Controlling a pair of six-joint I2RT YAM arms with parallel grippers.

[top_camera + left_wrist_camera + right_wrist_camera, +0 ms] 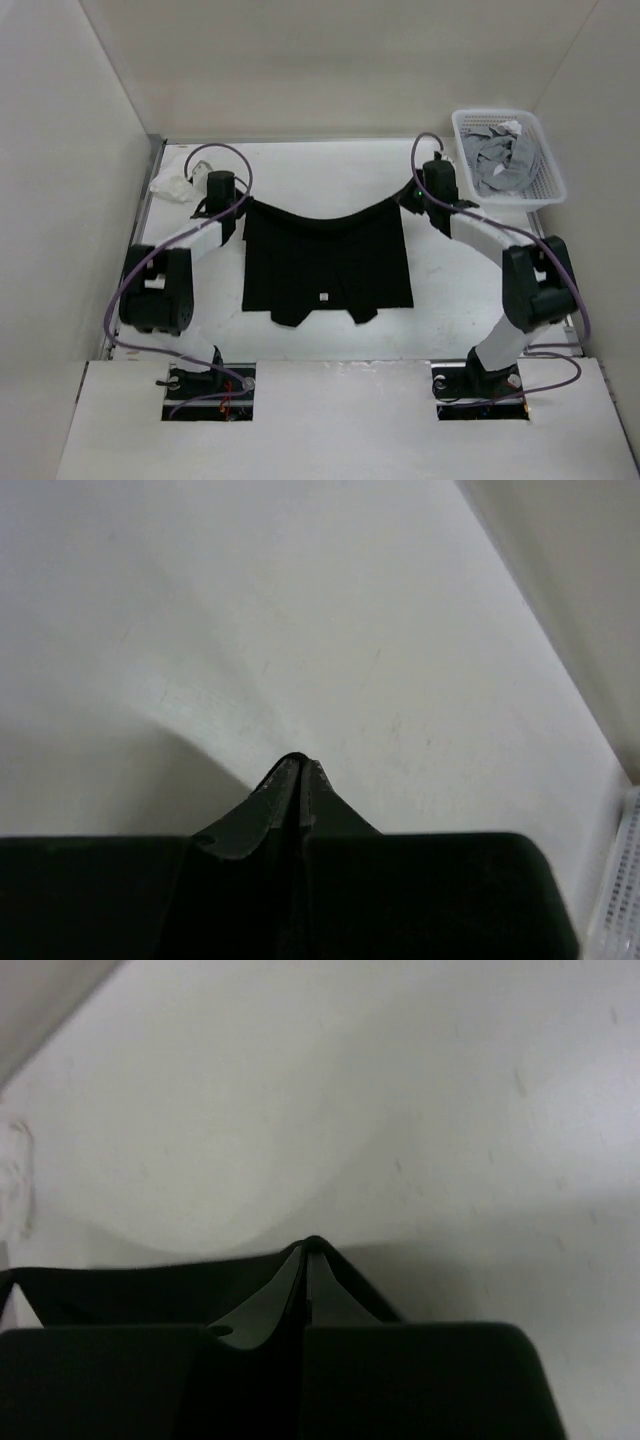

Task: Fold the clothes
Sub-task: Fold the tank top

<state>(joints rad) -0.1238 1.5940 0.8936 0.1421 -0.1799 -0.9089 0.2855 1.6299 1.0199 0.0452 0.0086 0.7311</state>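
Note:
The clothes, one black short-sleeved garment [325,260], hang between my two grippers, top edge sagging in the middle. Its lower part with both sleeves lies on the white table [330,170]. My left gripper [243,207] is shut on the garment's top left corner. My right gripper [404,200] is shut on the top right corner. In the left wrist view the fingertips [298,764] are pressed together with a thin black edge over them. In the right wrist view the gripper [312,1248] is shut, and black fabric [90,1295] stretches away to the left.
A white basket [548,160] holding grey garments [498,165] stands at the back right; its mesh wall [625,900] shows in the left wrist view. A small white rumpled cloth [172,186] lies at the back left, beside the left arm. Walls enclose the table.

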